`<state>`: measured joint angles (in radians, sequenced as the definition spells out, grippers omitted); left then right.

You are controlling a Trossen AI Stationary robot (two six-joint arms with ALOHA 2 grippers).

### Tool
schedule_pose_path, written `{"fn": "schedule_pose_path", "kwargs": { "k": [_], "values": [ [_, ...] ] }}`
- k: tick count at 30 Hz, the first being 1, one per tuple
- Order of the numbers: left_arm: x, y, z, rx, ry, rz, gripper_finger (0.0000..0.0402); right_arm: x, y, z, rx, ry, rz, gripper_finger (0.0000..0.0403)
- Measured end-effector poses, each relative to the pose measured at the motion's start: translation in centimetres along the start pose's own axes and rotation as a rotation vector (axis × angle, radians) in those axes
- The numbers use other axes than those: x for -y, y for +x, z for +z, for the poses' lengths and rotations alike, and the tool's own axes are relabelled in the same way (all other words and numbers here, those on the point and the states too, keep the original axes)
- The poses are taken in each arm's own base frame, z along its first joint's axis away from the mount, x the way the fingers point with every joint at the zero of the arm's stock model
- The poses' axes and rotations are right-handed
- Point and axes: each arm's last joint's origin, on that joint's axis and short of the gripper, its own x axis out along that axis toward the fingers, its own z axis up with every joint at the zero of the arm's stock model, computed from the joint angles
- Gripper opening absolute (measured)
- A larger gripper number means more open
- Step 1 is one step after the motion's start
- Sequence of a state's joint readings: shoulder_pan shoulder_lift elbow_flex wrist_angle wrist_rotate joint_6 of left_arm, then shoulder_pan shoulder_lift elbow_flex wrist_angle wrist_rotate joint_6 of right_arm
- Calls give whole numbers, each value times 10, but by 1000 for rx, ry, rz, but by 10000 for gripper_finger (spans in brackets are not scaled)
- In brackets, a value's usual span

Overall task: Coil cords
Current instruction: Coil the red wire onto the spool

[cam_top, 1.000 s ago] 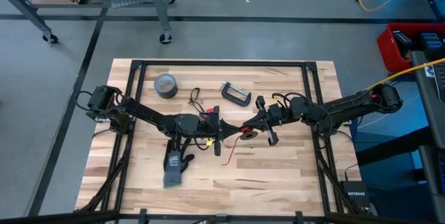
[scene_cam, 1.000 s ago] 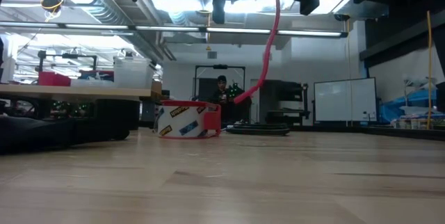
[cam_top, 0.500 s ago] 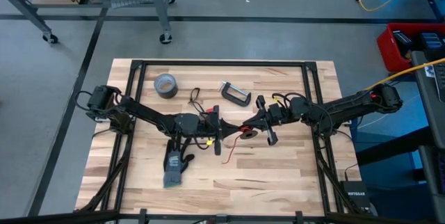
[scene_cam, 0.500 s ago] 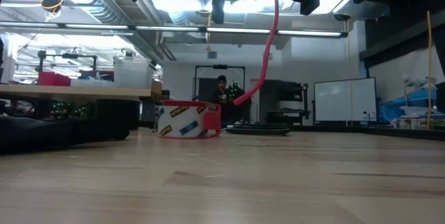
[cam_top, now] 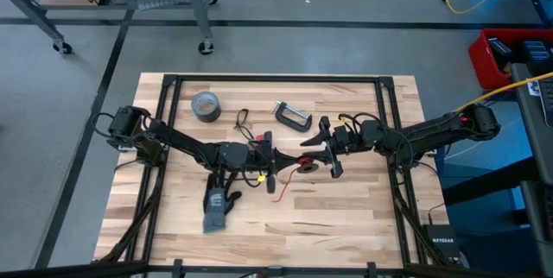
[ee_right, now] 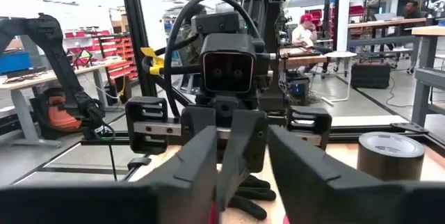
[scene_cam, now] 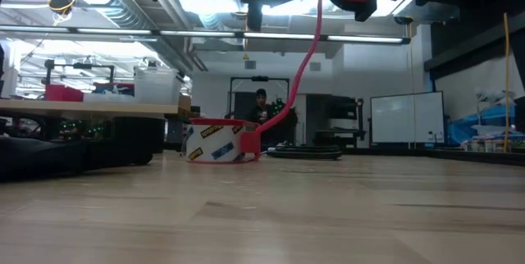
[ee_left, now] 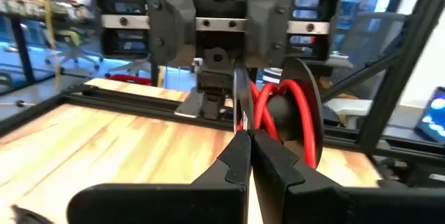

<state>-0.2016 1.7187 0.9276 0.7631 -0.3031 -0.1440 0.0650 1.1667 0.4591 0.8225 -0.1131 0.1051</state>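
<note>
Two grippers meet nose to nose over the middle of your desk [cam_top: 346, 217]: the left gripper [cam_top: 278, 159] has its jaws clenched on the red cord [cam_top: 285, 185]. The right gripper [cam_top: 304, 154] faces it with jaws released, coils of that cord looped at it, its loose end hanging above the desk beside the red-edged tape ring [scene_cam: 221, 141].

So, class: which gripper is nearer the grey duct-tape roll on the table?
Left. The left gripper sits mid-table, diagonally off the duct-tape roll, which lies toward the far left of the table. The right gripper faces it from the far side, farther from the roll.
</note>
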Motion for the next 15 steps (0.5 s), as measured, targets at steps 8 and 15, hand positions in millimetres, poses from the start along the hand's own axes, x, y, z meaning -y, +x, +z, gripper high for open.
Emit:
{"fn": "schedule_pose_path", "kwargs": {
  "k": [8, 15],
  "values": [
    [-8, -17, 18, -85, 76, 184, 0, -2, 0, -1, -18, 16, 75, 161],
    [-11, -41, 46, -99, 90, 258, 0, -3, 0, -7, -87, 150, 101, 156]
  ]
}}
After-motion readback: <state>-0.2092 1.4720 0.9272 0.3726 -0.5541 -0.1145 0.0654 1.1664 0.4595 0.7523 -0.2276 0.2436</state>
